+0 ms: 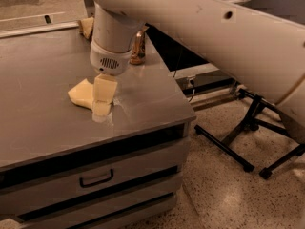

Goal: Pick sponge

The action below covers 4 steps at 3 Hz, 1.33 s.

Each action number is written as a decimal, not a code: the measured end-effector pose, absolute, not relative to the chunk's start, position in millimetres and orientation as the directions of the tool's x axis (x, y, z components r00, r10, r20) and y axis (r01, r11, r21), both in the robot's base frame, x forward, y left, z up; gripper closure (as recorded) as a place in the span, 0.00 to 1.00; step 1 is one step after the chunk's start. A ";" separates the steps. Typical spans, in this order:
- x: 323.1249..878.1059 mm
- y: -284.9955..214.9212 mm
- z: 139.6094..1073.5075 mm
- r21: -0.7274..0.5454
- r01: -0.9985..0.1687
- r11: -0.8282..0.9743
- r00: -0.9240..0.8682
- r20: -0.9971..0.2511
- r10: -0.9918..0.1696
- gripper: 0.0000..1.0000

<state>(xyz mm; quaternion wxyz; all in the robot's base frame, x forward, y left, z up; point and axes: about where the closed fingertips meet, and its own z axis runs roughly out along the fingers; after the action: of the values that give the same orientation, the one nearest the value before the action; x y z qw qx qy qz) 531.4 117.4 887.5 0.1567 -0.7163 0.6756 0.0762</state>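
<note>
The sponge [80,93] is a pale yellow foam block lying flat on the grey metal cabinet top [43,104], left of centre. My gripper [101,109] hangs at a slight tilt from the white wrist [112,42]. It sits at the sponge's right end, low over the surface, and covers that end of the sponge. Only the sponge's left part shows.
A soda can [138,49] stands behind the wrist, partly hidden. A bit of the snack bag [86,27] shows at the back. The cabinet's right edge [183,106] is close, with drawers [96,179] below. Black stand legs [248,128] spread on the floor to the right.
</note>
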 end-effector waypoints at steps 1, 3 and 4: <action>532.1 145.2 865.2 -0.100 -0.994 -0.033 0.064 -0.328 -0.943 0.16; 537.2 161.2 833.7 -0.084 -0.996 -0.012 0.036 -0.292 -0.956 0.62; 537.3 161.0 838.1 -0.084 -0.996 -0.012 0.036 -0.292 -0.956 0.93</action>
<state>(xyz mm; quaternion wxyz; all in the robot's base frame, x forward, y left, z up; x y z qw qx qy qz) 537.3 161.0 838.1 0.1336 -0.7071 0.6902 0.0762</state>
